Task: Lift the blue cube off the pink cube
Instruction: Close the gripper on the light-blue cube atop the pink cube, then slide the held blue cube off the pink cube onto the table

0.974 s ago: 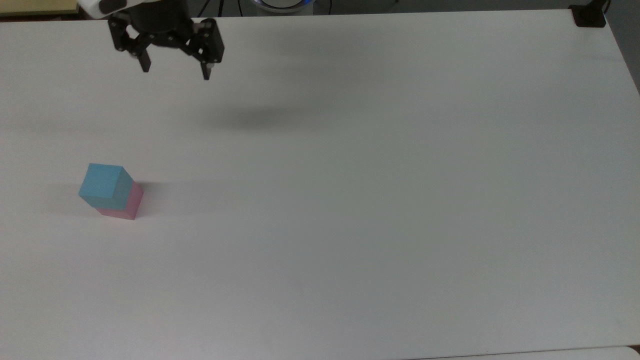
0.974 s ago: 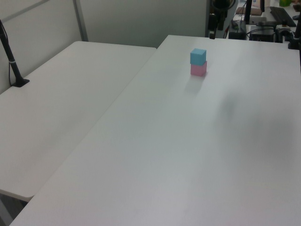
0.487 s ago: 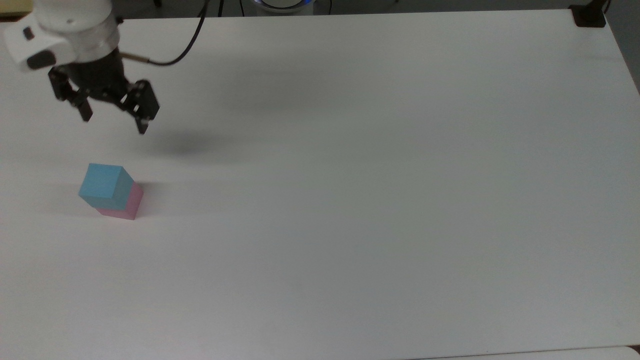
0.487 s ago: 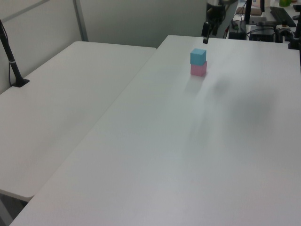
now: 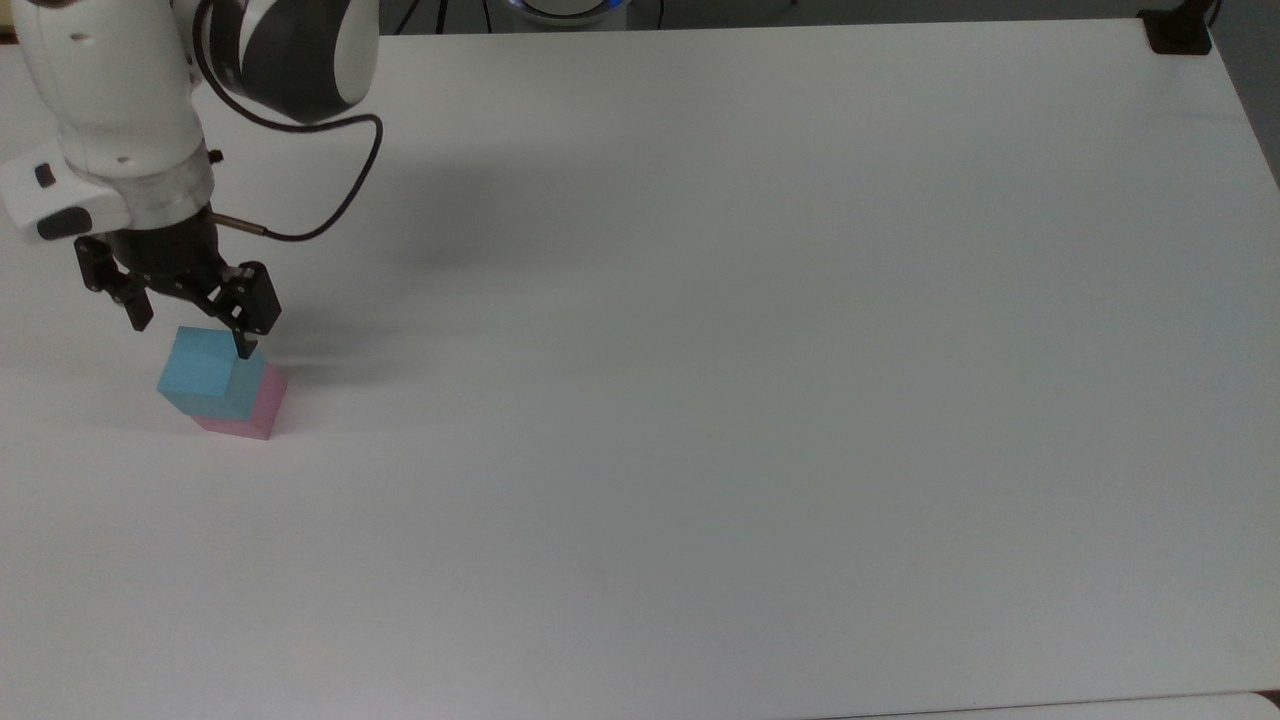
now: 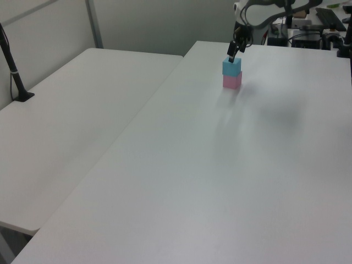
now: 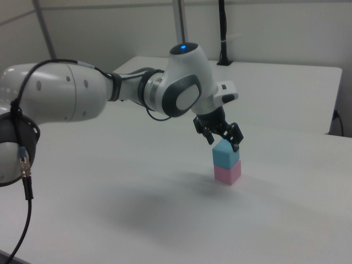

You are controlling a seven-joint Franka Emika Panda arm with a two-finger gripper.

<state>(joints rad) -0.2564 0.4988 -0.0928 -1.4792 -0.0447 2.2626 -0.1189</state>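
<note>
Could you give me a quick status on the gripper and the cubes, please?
Gripper open, just above blue cube. Blue cube on pink cube, not gripped. Nothing in the way.

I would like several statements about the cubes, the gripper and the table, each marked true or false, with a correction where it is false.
1. The blue cube rests on top of the pink cube. True.
2. The gripper is shut on the blue cube and has lifted it. False: its fingers are spread open just above the blue cube, which sits on the pink cube.
3. In the top view the stack stands near the top view's left edge of the table. True.
4. A third cube lies on the table. False: only the two stacked cubes are seen there.
5. The pink cube touches the table. True.
</note>
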